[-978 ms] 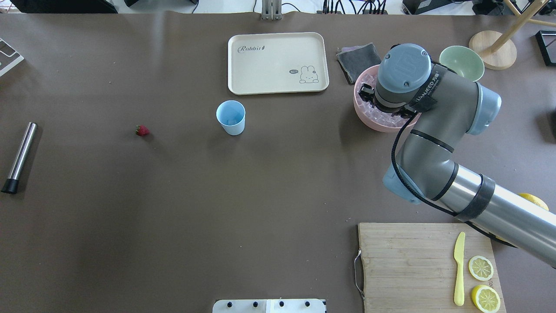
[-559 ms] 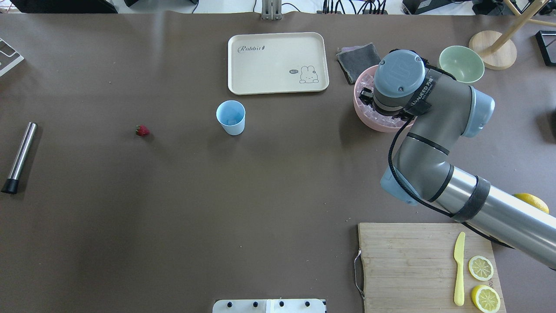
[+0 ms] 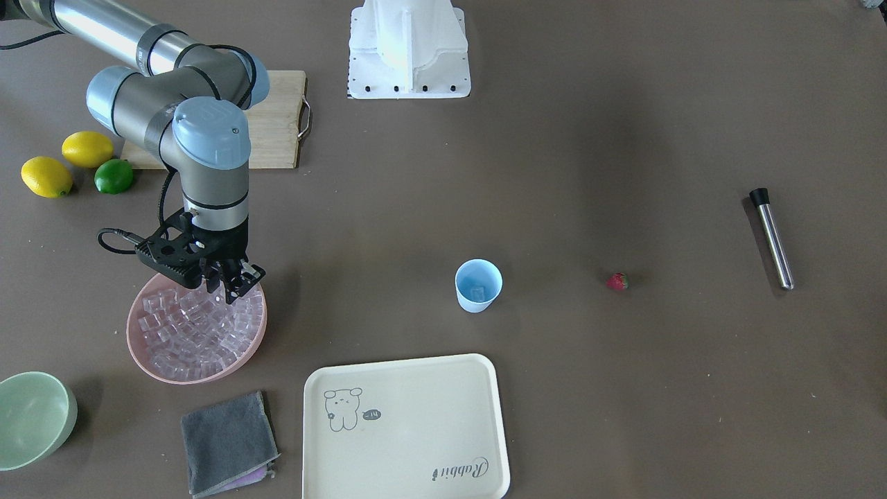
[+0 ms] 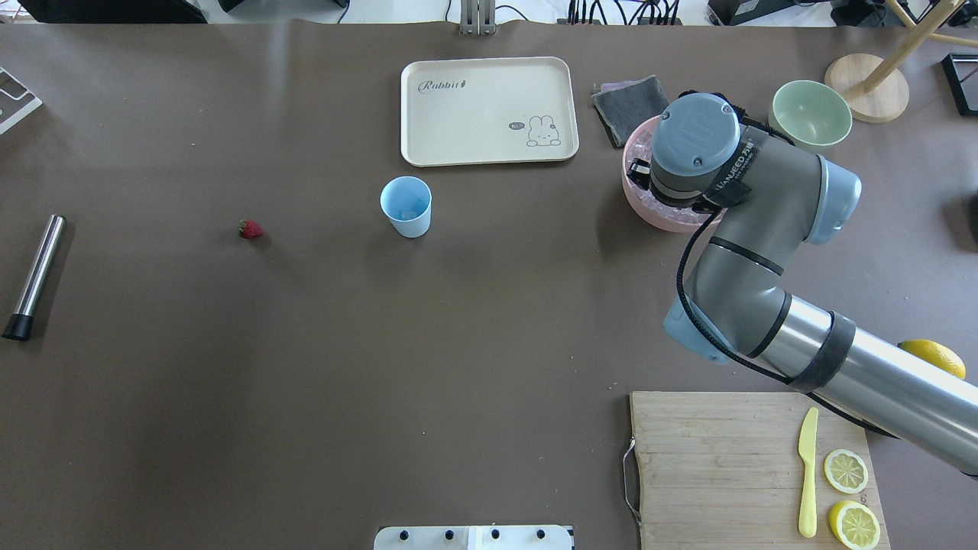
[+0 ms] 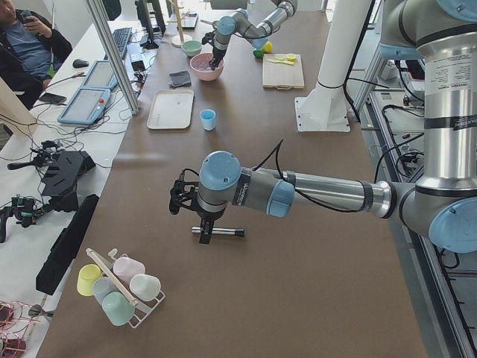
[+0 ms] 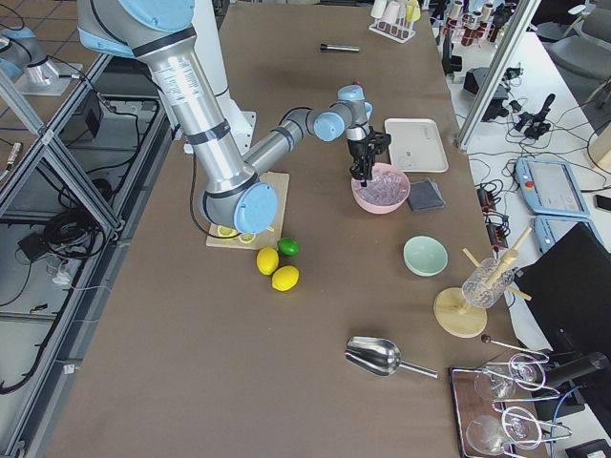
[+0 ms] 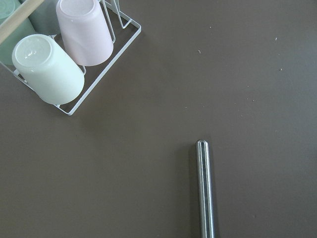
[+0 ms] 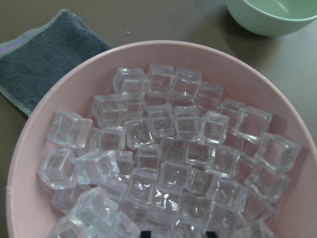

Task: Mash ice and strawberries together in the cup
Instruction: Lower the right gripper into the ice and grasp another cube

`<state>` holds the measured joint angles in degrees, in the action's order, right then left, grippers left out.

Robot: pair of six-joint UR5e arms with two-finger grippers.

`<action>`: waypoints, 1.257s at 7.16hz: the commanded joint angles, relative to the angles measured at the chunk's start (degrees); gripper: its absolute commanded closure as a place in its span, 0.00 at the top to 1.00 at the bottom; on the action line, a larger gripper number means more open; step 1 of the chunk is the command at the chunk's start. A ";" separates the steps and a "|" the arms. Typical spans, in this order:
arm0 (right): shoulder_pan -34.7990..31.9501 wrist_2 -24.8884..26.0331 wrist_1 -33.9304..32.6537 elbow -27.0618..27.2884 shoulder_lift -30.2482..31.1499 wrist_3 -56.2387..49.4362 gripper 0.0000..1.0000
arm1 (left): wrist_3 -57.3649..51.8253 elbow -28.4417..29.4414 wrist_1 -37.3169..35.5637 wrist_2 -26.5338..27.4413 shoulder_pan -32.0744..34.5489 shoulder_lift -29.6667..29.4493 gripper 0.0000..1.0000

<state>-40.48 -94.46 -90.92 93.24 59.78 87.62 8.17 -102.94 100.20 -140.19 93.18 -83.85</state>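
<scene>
The right end effector hangs over the pink bowl, at its edge nearest the robot. Its fingers are parted and grasp nothing, their dark tips just above the ice heaped in that bowl. The wrist view looks straight down on the cubes, which fill most of the bowl.

The cup stands upright on the bench, well apart from the bowl toward the robot's left, with something pale and clear at its bottom. The strawberry lies alone further left, and beyond it lies a metal rod with a black end.

Close round the pink bowl are a grey cloth and a pale-green bowl, both on its far side from the robot. A cream tray lies near the cup. Two lemons and a lime sit beside the cutting board behind the right arm.

The left end effector hangs above the rod, near a rack of upturned cups; I cannot tell whether it is released or clenched.
</scene>
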 commanded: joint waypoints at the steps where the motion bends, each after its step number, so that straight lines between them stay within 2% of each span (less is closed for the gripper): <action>1: 0.31 0.50 5.72 -3.13 0.16 1.33 0.33 | 0.00 -0.24 0.00 0.00 0.08 0.00 0.98; 2: 0.14 0.42 7.14 -3.50 0.16 0.81 0.31 | 0.00 -0.24 0.00 0.00 -0.01 0.00 0.98; 4: -2.32 -1.86 4.45 -0.53 -0.36 -1.64 0.29 | 0.00 -0.24 0.00 0.00 -0.01 0.00 0.98; 6: -6.61 -8.16 -3.26 7.79 -0.80 -7.00 0.29 | 0.09 -0.24 0.00 0.00 -0.10 0.00 0.98; 7: -6.80 -10.11 -5.74 9.14 -3.50 -8.07 0.29 | 0.09 -0.24 0.00 0.00 -0.10 0.00 0.98; 8: -3.06 -9.08 -5.24 7.07 -7.88 -5.64 0.28 | 0.09 -0.24 0.00 0.00 -0.01 0.00 0.98; 9: -0.07 -5.33 -3.50 1.56 -14.97 -0.40 0.28 | 0.09 -0.33 0.00 0.00 -0.01 0.00 0.98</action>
<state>-43.82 -102.54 -95.39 99.19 51.80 82.81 8.26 -103.20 100.19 -140.19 93.13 -83.85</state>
